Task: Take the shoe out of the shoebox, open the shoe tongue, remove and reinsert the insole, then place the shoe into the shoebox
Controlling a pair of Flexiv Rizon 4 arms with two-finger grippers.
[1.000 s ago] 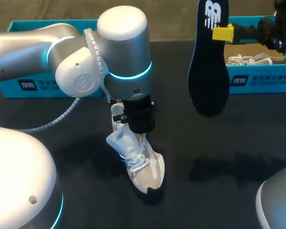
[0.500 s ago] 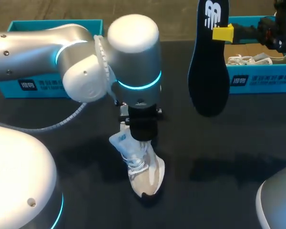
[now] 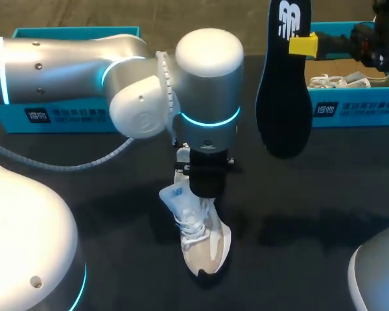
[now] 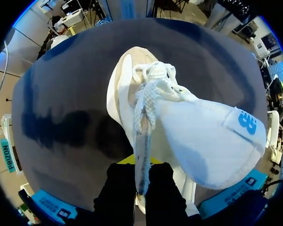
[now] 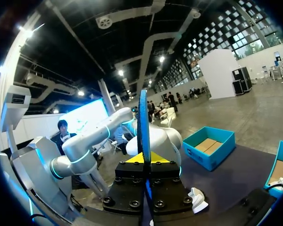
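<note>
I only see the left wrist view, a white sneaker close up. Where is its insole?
Observer: The right fingers hold the black insole upright in the air, right of the sneaker.
Operator: Is the sneaker lifted too?
Observer: Its toe seems to rest on the table, heel raised under the left arm.
Operator: Any box nearby?
Observer: A teal shoebox at the table's far right holds another white laced shoe.

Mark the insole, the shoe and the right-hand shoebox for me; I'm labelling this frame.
insole [image 3: 283,103]: head view, middle of its dark face.
shoe [image 3: 206,249]: head view, beige toe.
right-hand shoebox [image 3: 363,107]: head view, teal front wall.
</note>
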